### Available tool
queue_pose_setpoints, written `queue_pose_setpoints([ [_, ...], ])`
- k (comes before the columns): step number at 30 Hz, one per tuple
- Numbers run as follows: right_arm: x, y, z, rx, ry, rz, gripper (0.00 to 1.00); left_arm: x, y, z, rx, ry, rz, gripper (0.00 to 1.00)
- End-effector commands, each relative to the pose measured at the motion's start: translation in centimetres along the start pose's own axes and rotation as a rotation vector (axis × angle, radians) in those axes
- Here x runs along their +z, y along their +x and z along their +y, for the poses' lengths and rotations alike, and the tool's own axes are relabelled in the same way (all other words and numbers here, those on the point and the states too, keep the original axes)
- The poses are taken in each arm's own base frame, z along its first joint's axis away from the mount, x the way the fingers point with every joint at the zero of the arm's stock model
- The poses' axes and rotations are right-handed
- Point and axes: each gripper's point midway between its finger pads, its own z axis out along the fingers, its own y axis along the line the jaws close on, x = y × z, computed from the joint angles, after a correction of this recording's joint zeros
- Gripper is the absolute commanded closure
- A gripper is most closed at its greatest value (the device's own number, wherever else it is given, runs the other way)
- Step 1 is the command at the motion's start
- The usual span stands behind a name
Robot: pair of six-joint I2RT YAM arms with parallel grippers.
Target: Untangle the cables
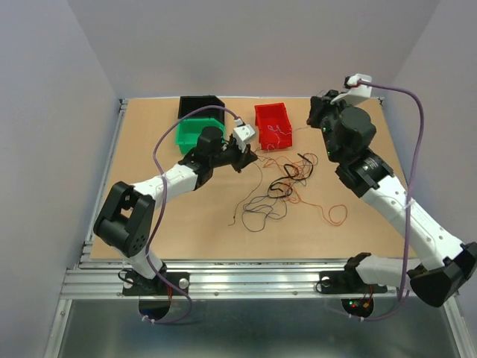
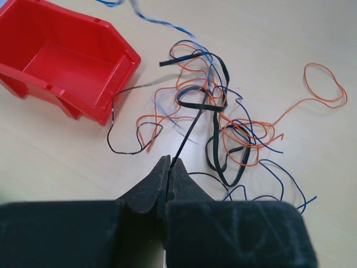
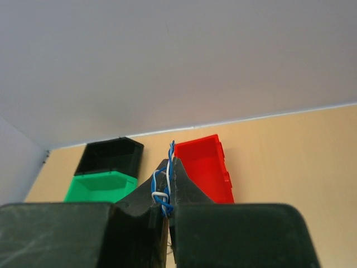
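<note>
The cables [image 1: 279, 190] lie as a loose tangle of thin orange, black and blue wires on the table's middle; the tangle also shows in the left wrist view [image 2: 223, 123]. My left gripper [image 1: 242, 158] is shut on a black wire [image 2: 187, 131] that runs taut from its tips [image 2: 169, 163] into the tangle. My right gripper [image 1: 317, 113] is raised at the back right, shut on a twisted blue-and-white wire [image 3: 167, 187] that pokes out above its tips [image 3: 171, 162]. A blurred stretch of blue-and-white wire [image 2: 150, 21] hangs above the table.
A red bin [image 1: 273, 123] stands at the back, just behind the tangle, and also shows in both wrist views [image 2: 67, 61] [image 3: 203, 167]. A green bin [image 1: 195, 136] and a black bin [image 1: 201, 106] stand left of it. An orange loop [image 2: 323, 84] lies apart.
</note>
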Motion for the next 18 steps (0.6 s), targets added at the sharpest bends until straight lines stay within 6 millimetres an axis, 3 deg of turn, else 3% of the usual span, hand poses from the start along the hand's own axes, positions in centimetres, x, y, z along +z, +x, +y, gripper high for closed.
queue_pose_setpoints([
  [1,2.1,-0.6,0.3,-0.019,0.045,-0.046,0.99,-1.3,-2.1,-2.6,0.185,0.032,-0.06,0.94],
  [5,3.5,0.6,0.0,-0.043,0.082,-0.045,0.99,-1.2,-1.6,-3.2,0.221,0.02,-0.048,0.94],
  [14,5.9,0.8,-0.1,-0.068,0.112,-0.058,0.99,0.8,0.9,-3.2,0.173,0.072,0.05,0.95],
  [17,6.8,0.1,-0.4,-0.08,0.139,-0.075,0.99,1.3,0.9,-1.5,0.136,-0.01,0.066,1.0],
  [18,6.8,-1.4,-0.3,-0.07,0.145,-0.104,0.99,1.5,1.3,-0.1,0.114,-0.078,0.085,1.0],
])
